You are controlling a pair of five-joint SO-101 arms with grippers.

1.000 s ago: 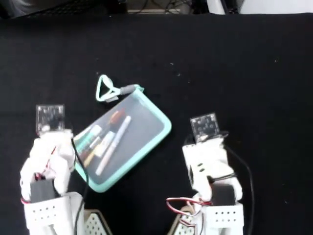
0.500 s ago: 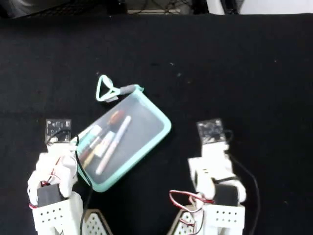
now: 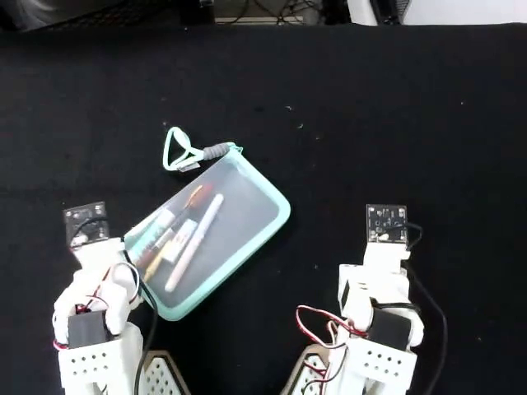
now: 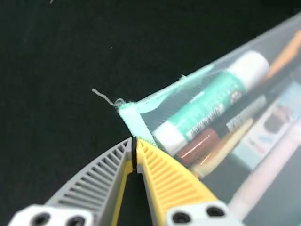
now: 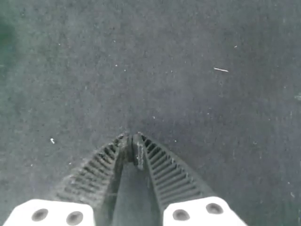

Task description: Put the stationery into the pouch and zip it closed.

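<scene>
While the black, cloth-like bench (image 3: pixel 370 123) spreads wide, I see the pouch (image 3: pixel 282 216) lying slantwise on it beside my left arm. It is a flat rounded rectangle of translucent mesh with mint trim. Inside lie a white pen (image 3: pixel 194 243), a green glue stick (image 4: pixel 207 110) and thinner sticks. A mint cord loop (image 3: pixel 175 150) trails from one corner. My left pincer (image 4: pixel 135 153), ribbed grey and yellow, is clenched right at the pouch's frayed corner. The right pincer (image 5: pixel 132 141) is clenched over bare bench.
</scene>
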